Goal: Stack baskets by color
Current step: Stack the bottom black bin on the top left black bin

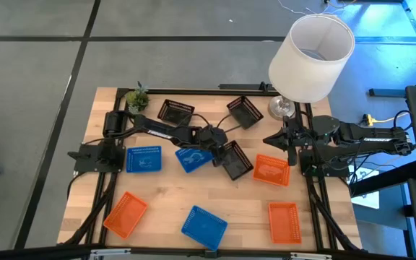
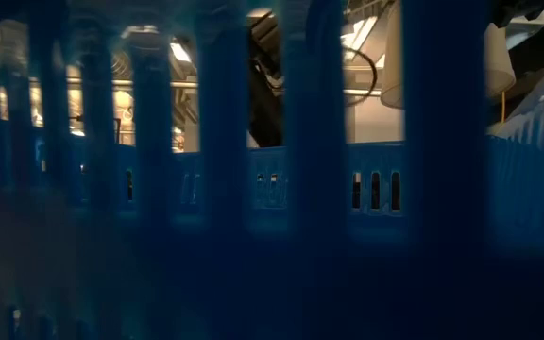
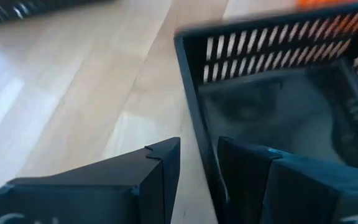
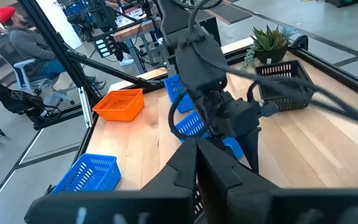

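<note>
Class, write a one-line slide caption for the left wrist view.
Left claw open, its fingers straddling one wall of a black basket on the wooden table.

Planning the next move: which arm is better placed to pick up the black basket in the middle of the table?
Left. Its tool is open, fingers straddling the wall of that black basket; the right tool is shut, back by the right edge.

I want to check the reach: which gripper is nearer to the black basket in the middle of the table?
The left. The left gripper stands open astride a wall of that black basket. The right gripper waits shut, apart from it, toward the table's right edge.
</note>
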